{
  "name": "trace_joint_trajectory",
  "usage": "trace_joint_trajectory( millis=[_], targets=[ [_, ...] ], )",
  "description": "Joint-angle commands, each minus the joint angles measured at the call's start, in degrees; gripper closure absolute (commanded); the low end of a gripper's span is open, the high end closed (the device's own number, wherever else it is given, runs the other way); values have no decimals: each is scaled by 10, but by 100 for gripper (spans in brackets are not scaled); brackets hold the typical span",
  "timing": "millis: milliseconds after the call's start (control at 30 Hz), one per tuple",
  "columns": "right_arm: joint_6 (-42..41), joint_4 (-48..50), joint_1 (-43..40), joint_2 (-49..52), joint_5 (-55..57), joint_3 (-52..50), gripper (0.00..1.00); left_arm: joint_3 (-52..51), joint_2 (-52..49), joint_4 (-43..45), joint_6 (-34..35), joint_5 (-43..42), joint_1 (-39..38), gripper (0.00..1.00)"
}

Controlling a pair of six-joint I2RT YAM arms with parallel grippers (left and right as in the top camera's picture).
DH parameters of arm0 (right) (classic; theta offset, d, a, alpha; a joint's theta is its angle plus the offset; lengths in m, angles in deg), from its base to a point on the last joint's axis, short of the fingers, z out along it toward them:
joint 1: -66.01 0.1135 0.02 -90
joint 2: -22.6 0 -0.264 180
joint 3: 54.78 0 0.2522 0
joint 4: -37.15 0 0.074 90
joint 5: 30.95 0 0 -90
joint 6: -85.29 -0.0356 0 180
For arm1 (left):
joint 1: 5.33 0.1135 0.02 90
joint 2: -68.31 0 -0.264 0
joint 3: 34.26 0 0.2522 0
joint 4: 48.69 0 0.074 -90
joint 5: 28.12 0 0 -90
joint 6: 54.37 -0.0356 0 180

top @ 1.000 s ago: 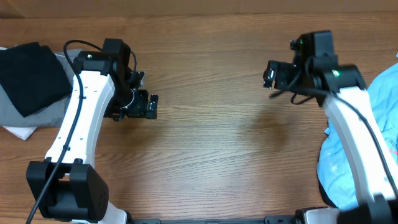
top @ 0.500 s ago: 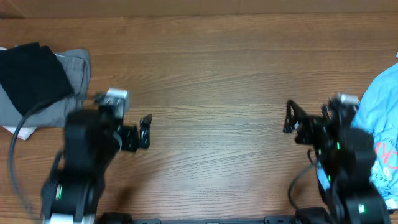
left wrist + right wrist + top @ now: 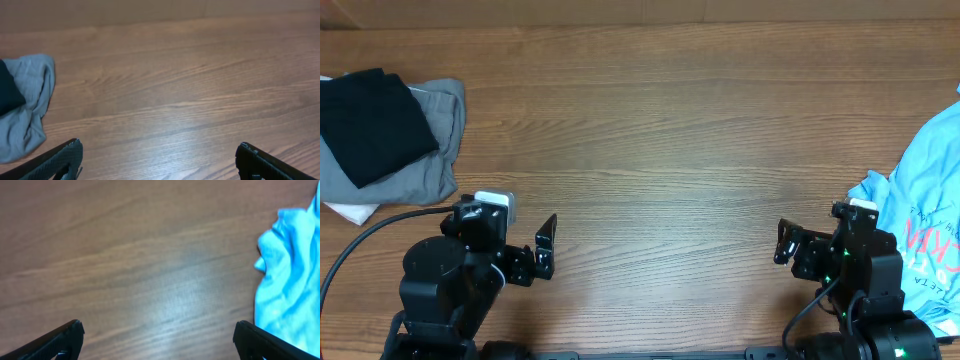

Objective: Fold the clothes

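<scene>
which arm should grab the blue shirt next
Right. The right fingers, open, sit near the unfolded light blue T-shirt, seen in that wrist view; the left fingers are across the table, by the clothes pile.

Both arms are matte black: the left arm [image 3: 445,290] carries a white cap [image 3: 496,199] and a black cable [image 3: 370,224], the right arm [image 3: 870,290] shows small green lights [image 3: 825,253], and each ends in 2 slim black fingers [image 3: 546,232].

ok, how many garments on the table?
4: black garment atop gray garment, far left; white piece peeking from under them; light blue T-shirt at right edge. More may be hidden beneath.
</scene>
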Motion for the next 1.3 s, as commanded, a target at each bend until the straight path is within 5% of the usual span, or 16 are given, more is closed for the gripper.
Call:
trace_joint_trajectory(
  millis=[0, 567, 933, 1167, 1267],
  targets=[
    [-2, -16, 0, -2, 6, -1, 0, -8, 0, -23, 4, 5, -4, 0],
    [14, -16, -2, -77, 15, -14, 0, -8, 0, -75, 4, 5, -4, 0],
    [38, 241, -2, -307, -33, -239, 0, -8, 0, -75, 4, 5, -4, 0],
    [116, 565, -17, -304, -55, -379, 0, -8, 0, -75, 4, 5, -4, 0],
    [132, 548, -18, -304, -55, -384, 0, -8, 0, -75, 4, 5, -4, 0]
  ],
)
